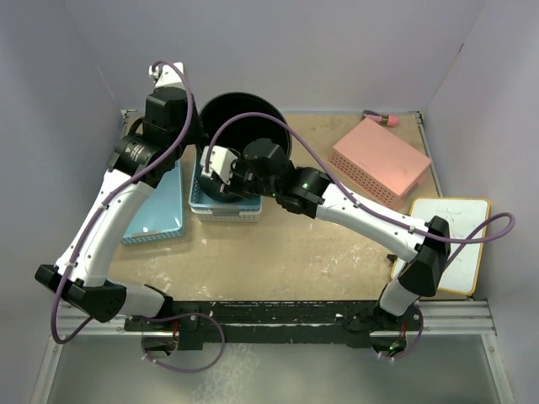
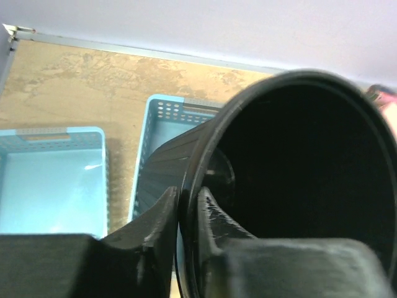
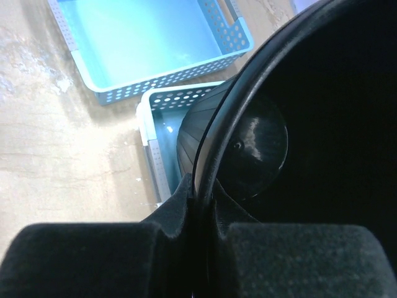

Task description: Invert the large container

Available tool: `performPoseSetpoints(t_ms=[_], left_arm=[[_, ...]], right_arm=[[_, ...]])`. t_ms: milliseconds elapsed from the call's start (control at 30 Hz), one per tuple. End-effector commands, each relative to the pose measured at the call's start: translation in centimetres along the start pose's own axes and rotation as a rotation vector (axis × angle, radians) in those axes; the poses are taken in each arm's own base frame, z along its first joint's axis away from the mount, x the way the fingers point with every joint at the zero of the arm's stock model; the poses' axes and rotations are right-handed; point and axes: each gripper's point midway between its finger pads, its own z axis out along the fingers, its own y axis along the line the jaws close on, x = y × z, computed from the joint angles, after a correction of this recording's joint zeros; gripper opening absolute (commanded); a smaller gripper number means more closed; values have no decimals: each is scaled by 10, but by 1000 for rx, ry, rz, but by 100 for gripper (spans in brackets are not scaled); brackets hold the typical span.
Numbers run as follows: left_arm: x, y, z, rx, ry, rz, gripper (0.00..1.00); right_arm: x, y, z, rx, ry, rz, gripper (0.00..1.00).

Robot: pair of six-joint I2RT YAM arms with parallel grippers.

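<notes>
The right hand [image 3: 200, 191] pinches the rim of the large container [image 1: 246, 118], one finger inside and one outside. The container is tilted over the middle blue basket [image 1: 226, 206] on the desk [image 1: 286, 252], mouth upward. Beyond the basket's far left corner, the left hand [image 2: 188, 202] pinches the rim too.

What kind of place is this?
Likely a robot practice booth, not a home: plain walls box in a worn table, two bolted-down robot arms hold a black bin, and a pink basket sits nearby.
</notes>
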Motion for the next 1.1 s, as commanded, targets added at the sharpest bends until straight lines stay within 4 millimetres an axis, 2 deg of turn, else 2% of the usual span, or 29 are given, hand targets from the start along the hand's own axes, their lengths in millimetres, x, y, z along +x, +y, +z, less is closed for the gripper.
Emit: performPoseSetpoints(t_ms=[0,67,100,133,333,433,567,700,833,967,1067], left_arm=[[-42,-2,-14,32,-148,-83,31],[-46,-4,-18,49,-165,-91,53],[-50,-4,-22,58,-181,-97,60],[-53,-5,-26,72,-193,-98,63],[-71,-5,-50,125,-282,-128,66],[-73,-1,-52,113,-298,-134,67],[-64,-1,-46,110,-274,-123,68],[-54,-5,-38,120,-243,-106,69],[-30,-16,-23,165,-167,-66,70],[22,-36,-6,257,4,19,71],[71,-52,-8,304,130,124,72]], right_arm=[[-37,-29,-33,122,-131,85,0],[-44,-38,-42,168,-166,102,0],[-47,-42,-45,185,-184,113,0],[-50,-45,-50,198,-204,125,0],[-69,-65,-78,267,-337,209,0],[-76,-78,-95,321,-408,259,0],[-77,-98,-128,457,-491,334,0],[-59,-119,-163,624,-515,407,0],[-28,-130,-188,755,-464,456,0],[20,-138,-200,838,-341,532,0],[52,-143,-211,871,-278,608,0]])
